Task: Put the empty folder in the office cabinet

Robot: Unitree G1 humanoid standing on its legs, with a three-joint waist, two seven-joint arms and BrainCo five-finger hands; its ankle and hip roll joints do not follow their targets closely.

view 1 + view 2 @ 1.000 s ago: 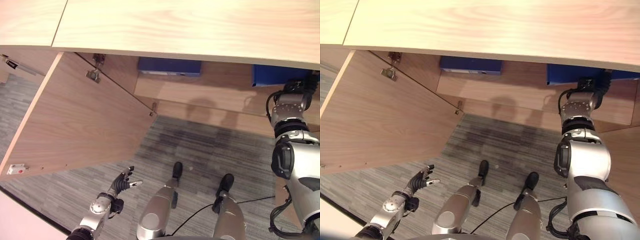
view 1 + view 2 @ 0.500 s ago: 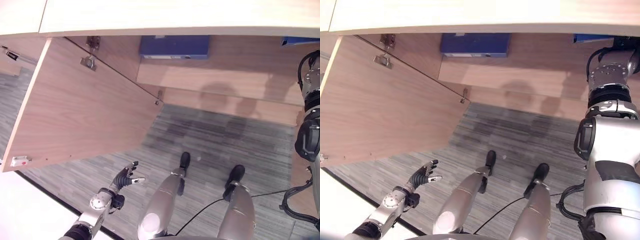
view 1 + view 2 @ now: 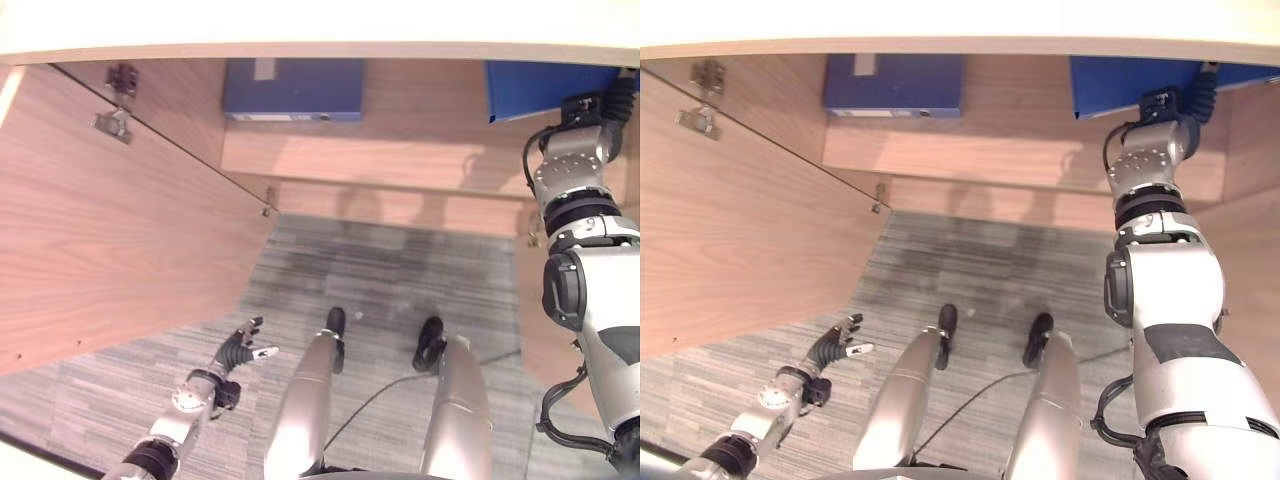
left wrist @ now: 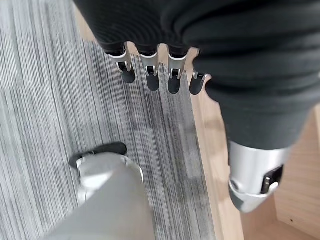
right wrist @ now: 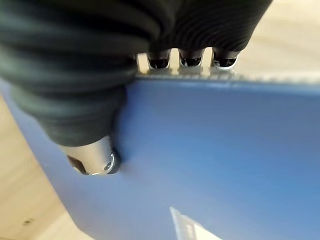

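**Folder at the shelf's right end**

Your right robot hand pinches the blue folder by its edge, over the cabinet shelf at its right end. Your left robot hand hangs spread above the carpet.

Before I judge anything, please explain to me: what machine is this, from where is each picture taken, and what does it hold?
It is a humanoid robot standing at an open office cabinet. Two pictures come from its head, looking down; the other two come from cameras on its wrists. Its right hand grips a blue folder, fingers curled over the edge and thumb on the face, up at the cabinet. A second blue folder already lies on the shelf. The left hand hangs open and idle over the grey carpet, beside the open cabinet door.
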